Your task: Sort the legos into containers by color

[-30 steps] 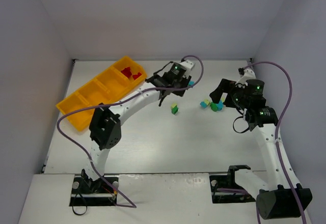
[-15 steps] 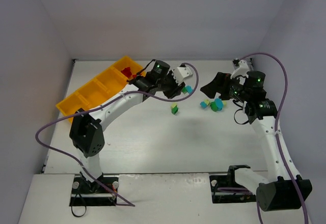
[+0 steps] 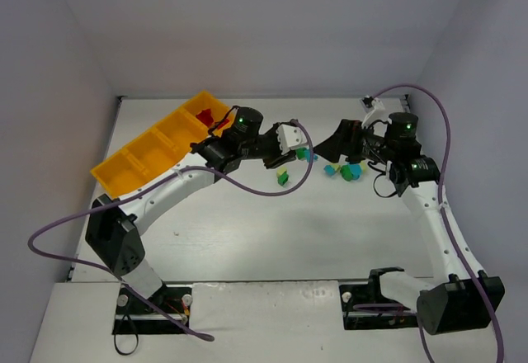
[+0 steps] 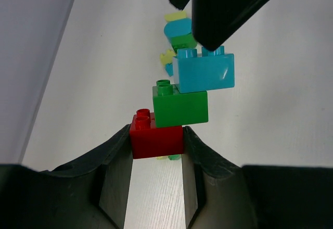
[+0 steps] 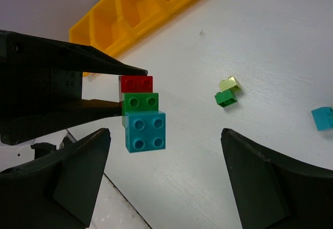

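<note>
The red brick [image 4: 156, 143] of a red-green-blue stack [image 4: 180, 107] is pinched by the left gripper [image 4: 156, 134], while the right gripper [image 3: 338, 143] is spread wide.

I record the left arm [image 3: 165, 194] swung elbow-out to the left, and the right gripper [image 3: 337, 145] drawn nearer the brick stack [image 5: 140, 113].

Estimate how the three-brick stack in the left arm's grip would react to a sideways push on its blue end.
Probably stiff: the stack sticks out unsupported as one piece. Only the red brick sits between the left gripper's jaws, so a push on the blue brick may pry the studs apart. Likely light: small plastic.
</note>
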### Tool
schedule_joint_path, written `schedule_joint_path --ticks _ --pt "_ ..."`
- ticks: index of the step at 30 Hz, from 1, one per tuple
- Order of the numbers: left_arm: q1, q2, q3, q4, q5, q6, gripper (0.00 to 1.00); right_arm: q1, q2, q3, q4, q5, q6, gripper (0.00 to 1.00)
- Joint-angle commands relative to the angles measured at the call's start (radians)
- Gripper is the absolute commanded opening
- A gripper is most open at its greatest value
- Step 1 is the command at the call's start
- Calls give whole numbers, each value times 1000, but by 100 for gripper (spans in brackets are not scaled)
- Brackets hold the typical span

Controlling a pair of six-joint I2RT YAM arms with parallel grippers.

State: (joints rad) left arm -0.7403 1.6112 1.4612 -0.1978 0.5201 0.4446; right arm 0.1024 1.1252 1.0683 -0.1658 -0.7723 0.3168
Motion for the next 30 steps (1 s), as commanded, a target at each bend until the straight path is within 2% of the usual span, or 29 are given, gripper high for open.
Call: schedule_joint_path --ticks 1,14,30 --pt "-13 -59 11 106 63 51 7 19 10 38 77 -64 5 84" --pt "-30 -70 10 103 80 108 7 69 53 39 78 -81 -2 79" --pt "-33 -65 28 70 86 174 7 111 97 41 78 -73 -5 62"
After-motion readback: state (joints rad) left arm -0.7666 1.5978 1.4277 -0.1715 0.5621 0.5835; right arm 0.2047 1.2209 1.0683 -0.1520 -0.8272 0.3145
